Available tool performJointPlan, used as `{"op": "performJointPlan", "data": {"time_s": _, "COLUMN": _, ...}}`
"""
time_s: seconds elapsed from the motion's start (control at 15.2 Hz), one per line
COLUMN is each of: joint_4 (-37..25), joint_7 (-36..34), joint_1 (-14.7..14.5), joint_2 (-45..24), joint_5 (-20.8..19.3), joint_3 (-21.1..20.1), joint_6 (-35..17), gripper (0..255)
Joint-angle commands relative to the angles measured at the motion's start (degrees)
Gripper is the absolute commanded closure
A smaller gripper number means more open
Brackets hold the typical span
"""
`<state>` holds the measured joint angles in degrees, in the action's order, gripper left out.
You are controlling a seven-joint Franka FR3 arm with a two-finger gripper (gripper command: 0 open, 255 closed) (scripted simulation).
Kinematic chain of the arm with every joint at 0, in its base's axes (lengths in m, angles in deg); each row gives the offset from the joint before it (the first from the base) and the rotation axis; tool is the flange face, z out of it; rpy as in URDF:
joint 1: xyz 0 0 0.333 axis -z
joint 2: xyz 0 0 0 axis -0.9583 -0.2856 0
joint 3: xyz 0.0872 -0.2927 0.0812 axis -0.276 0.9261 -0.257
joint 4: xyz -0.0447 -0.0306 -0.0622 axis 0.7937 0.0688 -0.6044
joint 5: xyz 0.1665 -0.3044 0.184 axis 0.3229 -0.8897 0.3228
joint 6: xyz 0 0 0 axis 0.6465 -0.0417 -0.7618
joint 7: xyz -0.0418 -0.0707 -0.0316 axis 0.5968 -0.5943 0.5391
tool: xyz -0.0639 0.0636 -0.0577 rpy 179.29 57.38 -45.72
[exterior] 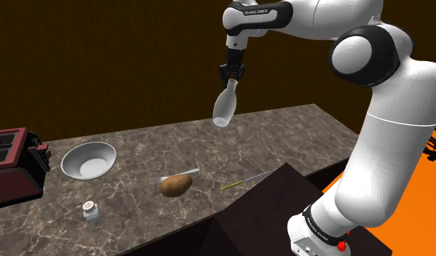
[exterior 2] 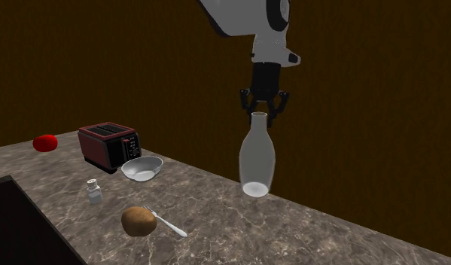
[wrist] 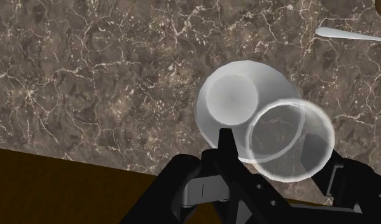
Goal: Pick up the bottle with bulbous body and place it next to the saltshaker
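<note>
Dark brown wall (exterior: 121, 65), brown veined marble countertop (exterior: 282, 138), bright orange floor (exterior: 418, 234) beyond its edge

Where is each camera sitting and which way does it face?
Shoulder view: beside the stand, looking down over the counter; arm and gripper show.
Second exterior view: low beside the stand, facing the wall; gripper shows.
Wrist view: on the wrist, looking down at the held bottle; fingers show.
Both exterior views share saltshaker, potato, bowl.
</note>
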<state>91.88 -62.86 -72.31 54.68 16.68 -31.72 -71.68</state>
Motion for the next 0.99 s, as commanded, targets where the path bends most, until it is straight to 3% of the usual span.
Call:
{"op": "performJointPlan", "data": {"time_s": 0.0, "joint_4": -1.32, "joint_7": -0.06, "joint_1": 0.0, "joint_2": 0.23, "joint_5": -0.04, "joint_3": 0.01, "joint_6": 1.54, "gripper": 255}}
{"op": "performJointPlan", "data": {"time_s": 0.92, "joint_4": -13.01, "joint_7": -0.2, "joint_1": 0.33, "joint_2": -0.36, "joint_5": -0.01, "joint_3": 0.1, "joint_6": 12.63, "gripper": 255}}
